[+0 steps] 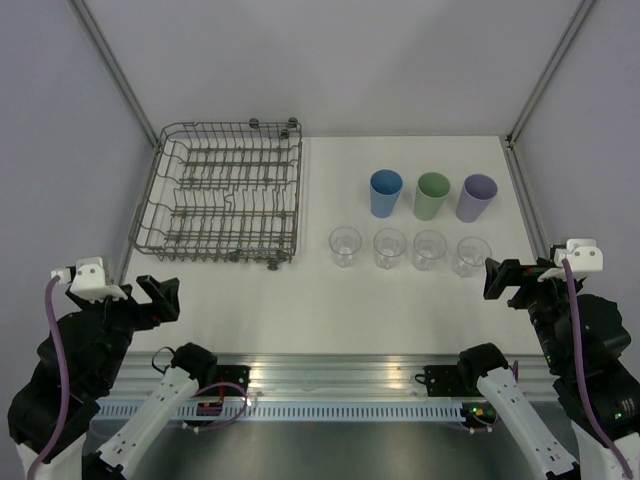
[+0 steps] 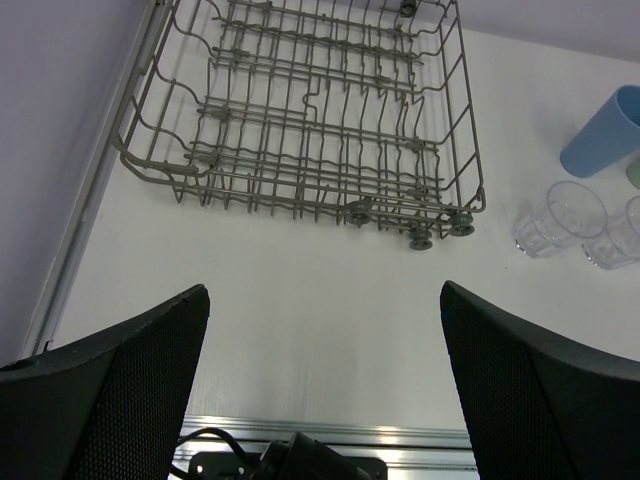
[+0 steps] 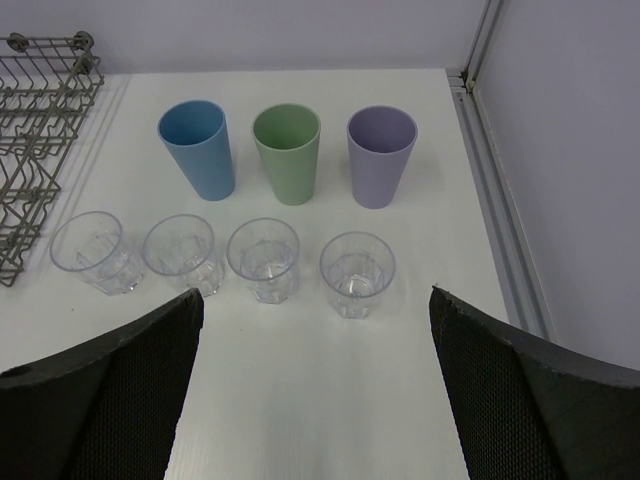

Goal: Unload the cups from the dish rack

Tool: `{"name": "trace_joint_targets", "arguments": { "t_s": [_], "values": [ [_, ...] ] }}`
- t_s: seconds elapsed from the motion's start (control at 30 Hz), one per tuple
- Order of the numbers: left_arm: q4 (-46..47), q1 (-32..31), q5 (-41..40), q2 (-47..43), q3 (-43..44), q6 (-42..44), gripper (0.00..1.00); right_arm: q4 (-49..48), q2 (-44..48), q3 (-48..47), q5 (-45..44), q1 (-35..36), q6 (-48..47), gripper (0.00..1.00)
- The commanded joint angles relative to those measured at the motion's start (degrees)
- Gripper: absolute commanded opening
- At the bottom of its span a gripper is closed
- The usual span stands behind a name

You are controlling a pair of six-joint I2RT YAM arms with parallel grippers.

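From above, the dish rack (image 1: 296, 200) sits on the far left part of the white table (image 1: 400, 320), its long side running near to far. All seven cups stand upright on the table to its right, apart from it. The blue cup (image 1: 385, 193), green cup (image 1: 432, 196) and lilac cup (image 1: 476, 198) form the far row, left to right. The four clear cups (image 1: 389, 248) form the near row, just in front of them. The left gripper (image 1: 135, 300) hangs over the near left edge of the table and the right gripper (image 1: 520, 282) over the near right edge, both well apart from rack and cups. In the left wrist view the jaws stand wide apart and grip nothing. The rack lies beyond them with its dark feet on the near side, and the blue cup and two clear cups show at the right edge. In the right wrist view the jaws are likewise spread wide and hold nothing. Both rows of cups stand beyond them, mouths up, and a corner of the rack shows at the far left
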State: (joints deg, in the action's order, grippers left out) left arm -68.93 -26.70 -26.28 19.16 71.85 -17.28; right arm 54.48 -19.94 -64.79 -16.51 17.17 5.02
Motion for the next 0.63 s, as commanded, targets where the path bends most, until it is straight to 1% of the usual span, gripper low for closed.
{"name": "trace_joint_targets", "arguments": {
  "t_s": [0.0,0.6],
  "values": [
    [0.9,0.2,2.1,-1.1,-1.2,2.0,1.0,-0.7,-0.4,-0.1,-0.7,0.4,-1.5,0.98],
    [3.4,0.2,2.5,-2.0,-2.5,1.7,1.0,-1.2,-0.4,0.8,-0.7,0.4,-1.1,0.98]
  ]
}}
